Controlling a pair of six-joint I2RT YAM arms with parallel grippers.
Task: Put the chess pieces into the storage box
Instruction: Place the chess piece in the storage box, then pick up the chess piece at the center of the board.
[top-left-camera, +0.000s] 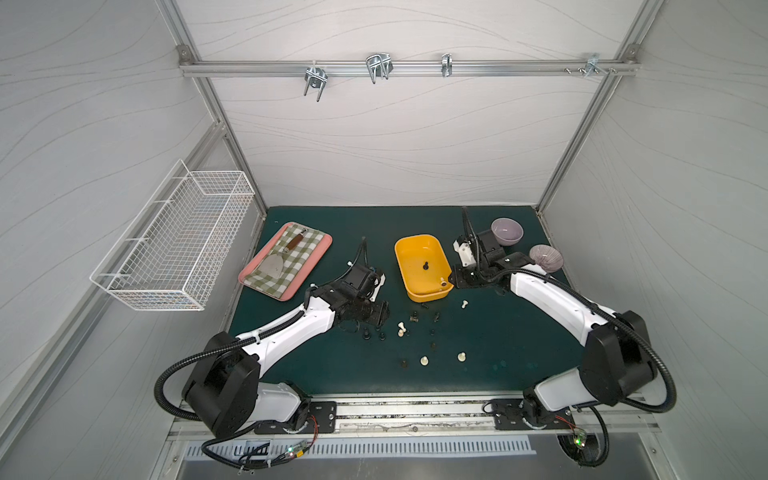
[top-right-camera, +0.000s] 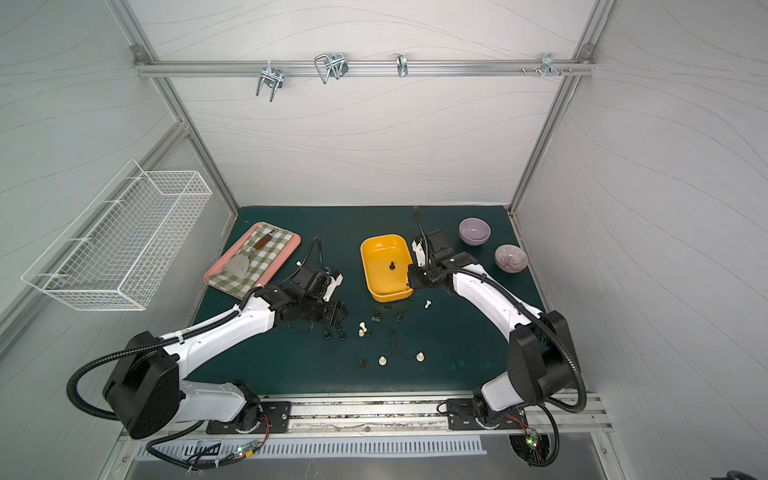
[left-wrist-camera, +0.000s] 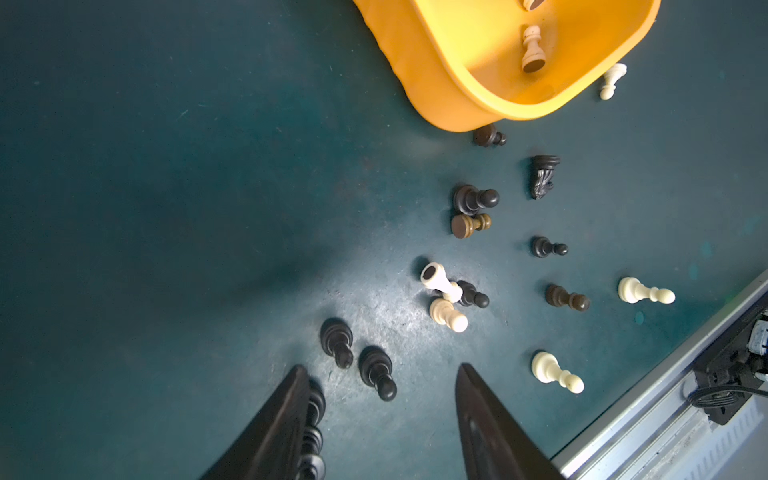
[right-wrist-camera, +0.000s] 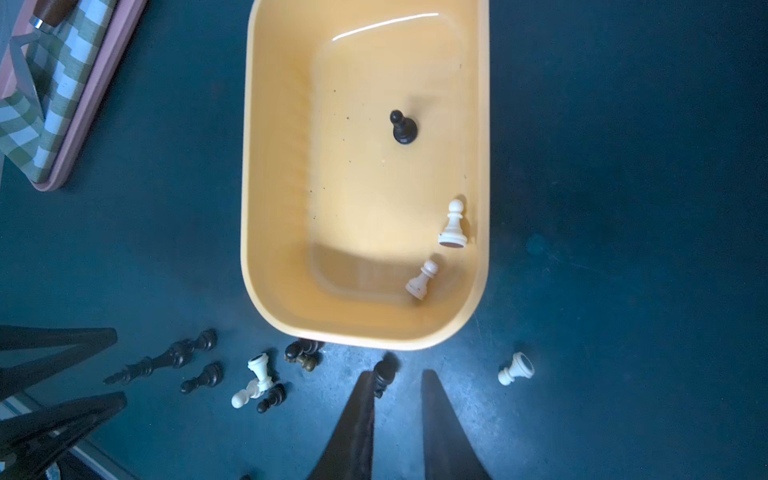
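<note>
The yellow storage box (top-left-camera: 428, 296) (right-wrist-camera: 245, 208) stands mid-table. Inside it are a black pawn (right-wrist-camera: 402, 126) and two white pawns (right-wrist-camera: 454, 224); one of the white ones looks blurred. Several chess pieces (top-left-camera: 424, 360), dark and cream-white, lie scattered on the green mat in front of the box. My left gripper (left-wrist-camera: 380, 370) (top-left-camera: 385, 312) is open at the left edge of that scatter. A tall black piece (left-wrist-camera: 313, 415) lies against the inside of one of its fingers. My right gripper (right-wrist-camera: 397, 375) (top-left-camera: 456, 282) hovers over the box's near right corner. Its jaws are a narrow gap apart and hold nothing.
A black pawn (right-wrist-camera: 382, 372) lies on the mat against the box's near wall. A pink tray (top-left-camera: 328, 245) with checked cloth and a spatula sits at the back left. Two purple bowls (top-left-camera: 507, 230) (top-left-camera: 546, 257) stand behind the right arm. A white wire basket (top-left-camera: 174, 245) hangs on the left wall.
</note>
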